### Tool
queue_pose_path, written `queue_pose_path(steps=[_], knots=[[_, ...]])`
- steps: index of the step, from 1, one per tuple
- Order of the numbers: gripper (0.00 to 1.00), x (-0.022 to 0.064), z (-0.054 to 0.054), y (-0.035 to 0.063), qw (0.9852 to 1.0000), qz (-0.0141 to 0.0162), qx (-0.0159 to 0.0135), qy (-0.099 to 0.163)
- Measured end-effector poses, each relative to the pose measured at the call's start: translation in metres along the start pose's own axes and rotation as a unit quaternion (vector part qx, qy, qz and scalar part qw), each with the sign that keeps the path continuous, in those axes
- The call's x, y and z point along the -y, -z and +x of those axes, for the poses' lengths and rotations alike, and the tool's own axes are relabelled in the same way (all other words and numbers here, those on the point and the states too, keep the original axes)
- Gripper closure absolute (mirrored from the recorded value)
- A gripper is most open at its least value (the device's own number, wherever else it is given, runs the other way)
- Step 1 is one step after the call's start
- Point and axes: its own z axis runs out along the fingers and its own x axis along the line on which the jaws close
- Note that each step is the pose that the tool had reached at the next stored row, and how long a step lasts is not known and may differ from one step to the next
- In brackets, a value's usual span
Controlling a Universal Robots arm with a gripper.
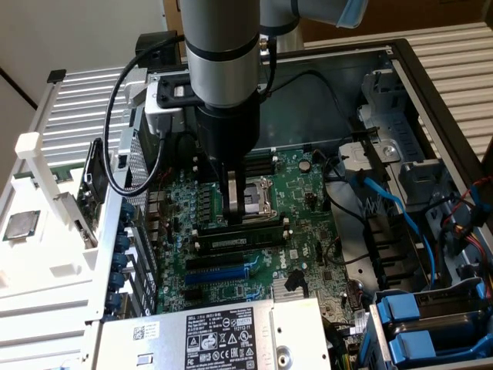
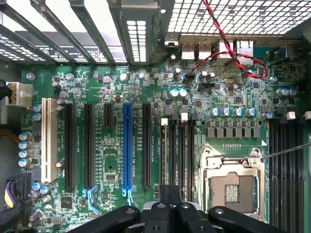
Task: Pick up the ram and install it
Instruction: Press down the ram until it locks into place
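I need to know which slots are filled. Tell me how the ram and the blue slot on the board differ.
The ram is a dark green stick with a pale label, while the blue slot is bright blue plastic. The ram stands on edge in a black slot, but the blue slot holds nothing. The ram lies nearer the processor socket than the blue slot does. Both are long, thin and lie parallel on the board.

Pale plain wall [image 1: 85, 35] at ten o'clock; brown panel [image 1: 400, 19] at one o'clock. White ribbed bench [image 1: 462, 58] stretching from nine o'clock behind to three o'clock, white slotted rack [image 1: 38, 154] at nine o'clock. Soft, even indoor light, no hard shadows
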Motion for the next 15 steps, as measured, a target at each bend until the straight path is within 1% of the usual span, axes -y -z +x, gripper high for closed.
queue_pose_path(steps=[4,7,10,15], knots=[[0.89,0.0000,0.0000,0.0000,1.0000,0.0001,-0.0001,-0.003],[0.89,0.0001,0.0000,0.0000,0.9997,0.0010,0.0003,-0.024],[0.89,0.0000,0.0000,0.0000,0.9990,0.0019,0.0007,-0.046],[0.89,0.0000,0.0000,0.0000,0.9970,0.0034,0.0008,-0.078]])
